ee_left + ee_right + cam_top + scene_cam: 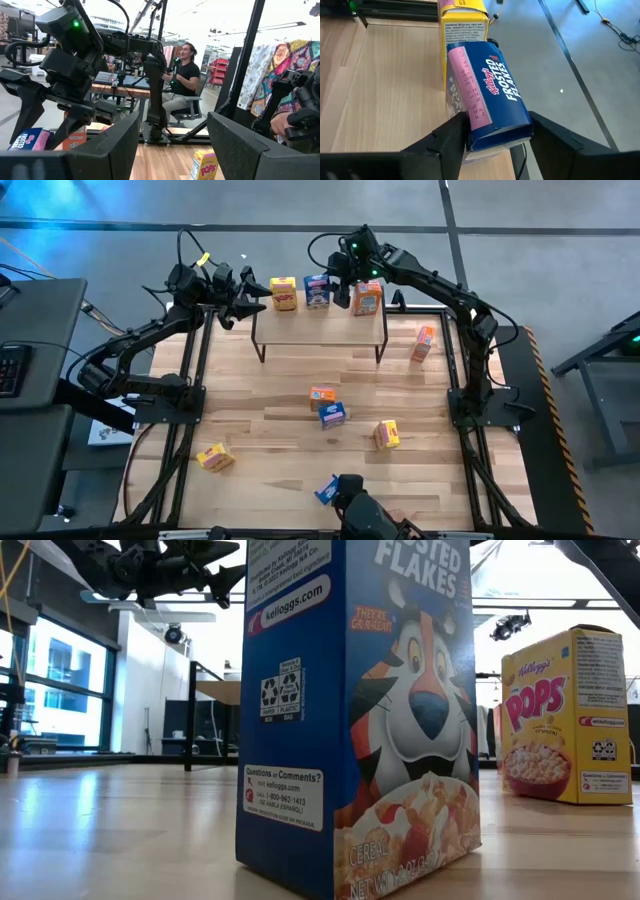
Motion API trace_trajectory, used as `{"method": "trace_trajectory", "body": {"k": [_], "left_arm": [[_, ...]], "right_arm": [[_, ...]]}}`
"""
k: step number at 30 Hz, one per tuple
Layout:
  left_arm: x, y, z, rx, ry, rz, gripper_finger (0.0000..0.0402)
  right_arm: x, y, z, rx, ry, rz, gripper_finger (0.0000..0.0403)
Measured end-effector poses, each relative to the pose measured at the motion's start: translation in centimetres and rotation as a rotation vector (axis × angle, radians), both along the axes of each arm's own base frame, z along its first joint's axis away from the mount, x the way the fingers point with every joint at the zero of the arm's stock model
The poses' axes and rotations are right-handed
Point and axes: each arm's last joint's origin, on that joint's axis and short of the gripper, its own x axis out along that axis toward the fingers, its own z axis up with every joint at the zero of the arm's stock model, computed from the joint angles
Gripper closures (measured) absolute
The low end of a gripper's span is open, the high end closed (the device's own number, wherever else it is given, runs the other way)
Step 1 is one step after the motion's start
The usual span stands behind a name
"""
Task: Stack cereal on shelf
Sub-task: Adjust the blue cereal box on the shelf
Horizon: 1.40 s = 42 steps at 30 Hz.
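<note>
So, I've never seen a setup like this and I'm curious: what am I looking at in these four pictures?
It's a robot with two dark arms at a wooden table. One picture looks down from above, one sits at table height, and each wrist carries a camera. Loose cereal boxes lie on the table; a yellow box, a blue box and an orange box are on the small shelf. The right end effector is closed around the blue box. The left end effector is open and empty beside the shelf.
</note>
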Motion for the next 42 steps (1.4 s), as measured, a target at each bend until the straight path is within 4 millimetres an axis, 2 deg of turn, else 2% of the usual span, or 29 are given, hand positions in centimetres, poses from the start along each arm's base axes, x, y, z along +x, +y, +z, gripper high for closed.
{"method": "trace_trajectory", "body": {"k": [9,21,42], "left_arm": [[0.0,0.0,0.0,0.000,0.000,0.000,0.0178],[0.0,0.0,0.0,-0.001,0.001,0.000,0.0178],[0.0,0.0,0.0,0.000,0.000,0.000,0.0178]], "right_arm": [[-0.1,0.1,0.0,0.023,0.010,-0.027,0.0217],[-0.7,1.3,1.8,0.051,0.098,-0.076,0.0218],[-0.6,2.1,1.4,0.086,0.163,-0.164,0.0218]]}}
